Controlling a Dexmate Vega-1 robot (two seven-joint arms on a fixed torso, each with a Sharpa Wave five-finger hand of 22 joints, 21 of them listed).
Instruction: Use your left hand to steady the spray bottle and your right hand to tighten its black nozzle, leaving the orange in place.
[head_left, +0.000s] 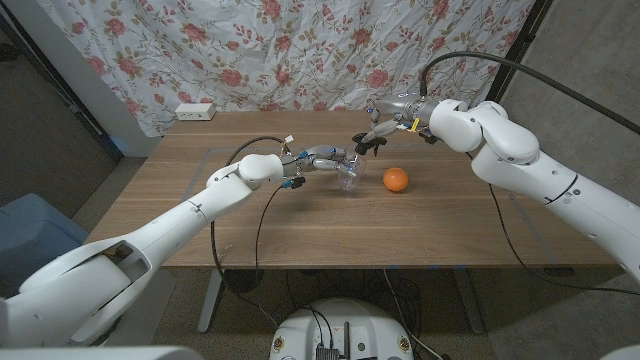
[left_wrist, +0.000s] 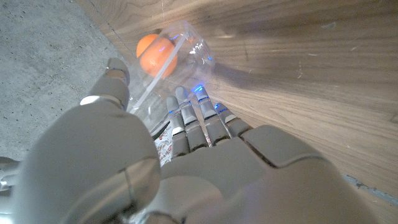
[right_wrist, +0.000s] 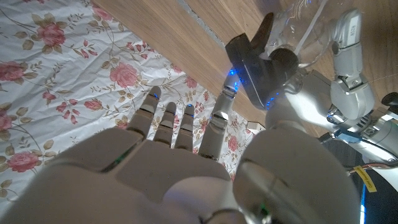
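Note:
A clear spray bottle (head_left: 348, 179) stands near the middle of the wooden table (head_left: 300, 225). My left hand (head_left: 322, 160) grips its body from the left, fingers (left_wrist: 199, 121) wrapped round the clear plastic (left_wrist: 189, 50). Above the bottle, the black nozzle (head_left: 364, 143) is pinched by my right hand (head_left: 388, 125); the right wrist view shows the nozzle (right_wrist: 252, 62) between thumb and a finger (right_wrist: 222, 102). The orange (head_left: 397, 179) sits on the table just right of the bottle, apart from both hands. It also shows through the bottle as an orange (left_wrist: 155, 53).
A white power strip (head_left: 195, 111) lies at the table's back left edge. A floral curtain (head_left: 300, 50) hangs behind the table. A blue object (head_left: 30, 235) stands on the floor to the left. Black cables run along both arms.

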